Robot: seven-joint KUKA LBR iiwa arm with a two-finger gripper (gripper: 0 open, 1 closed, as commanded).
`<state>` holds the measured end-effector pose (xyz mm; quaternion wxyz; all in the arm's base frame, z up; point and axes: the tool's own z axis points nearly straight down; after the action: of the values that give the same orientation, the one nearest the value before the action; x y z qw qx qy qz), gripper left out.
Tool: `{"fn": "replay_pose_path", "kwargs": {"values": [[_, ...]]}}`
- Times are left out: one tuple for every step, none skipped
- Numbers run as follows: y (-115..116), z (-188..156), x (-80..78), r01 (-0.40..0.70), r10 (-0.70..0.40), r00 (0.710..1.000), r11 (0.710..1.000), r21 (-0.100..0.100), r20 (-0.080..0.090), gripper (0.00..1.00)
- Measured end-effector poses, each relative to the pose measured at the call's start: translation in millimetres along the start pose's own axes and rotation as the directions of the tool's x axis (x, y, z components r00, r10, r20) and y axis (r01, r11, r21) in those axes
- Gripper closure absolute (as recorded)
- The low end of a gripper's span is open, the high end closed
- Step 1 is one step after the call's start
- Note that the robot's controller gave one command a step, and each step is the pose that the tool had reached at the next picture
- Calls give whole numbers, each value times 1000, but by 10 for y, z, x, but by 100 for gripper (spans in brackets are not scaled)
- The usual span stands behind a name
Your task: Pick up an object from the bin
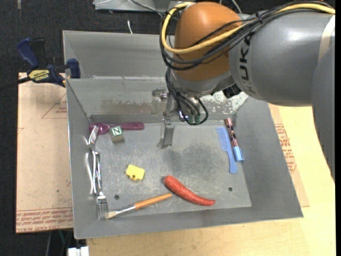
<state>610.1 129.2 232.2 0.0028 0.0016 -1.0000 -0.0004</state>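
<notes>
Arm (282,47): reaches in from the right, with an orange cover at the wrist.
Bin (80,143): grey metal, things scattered well apart.
Gripper (166,136): hangs over the bare floor at rear centre; cannot tell whether released or clenched.
Nearest things: green letter block (117,133) to its left, yellow block (135,173) in front-left.
Front: red pepper (189,192), orange-handled paintbrush (139,204).
Right: blue comb (229,151).

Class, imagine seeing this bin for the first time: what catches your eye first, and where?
The arm's orange cover looms over the back of the bin, its gripper hanging near the middle. A red chilli-shaped thing lies by the front wall, a blue comb at the right.
</notes>
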Motion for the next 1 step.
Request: {"fn": "replay_pose_path", "kwargs": {"values": [[-10,-43,-17,-3,3,1000,1000,-1,7,0]]}}
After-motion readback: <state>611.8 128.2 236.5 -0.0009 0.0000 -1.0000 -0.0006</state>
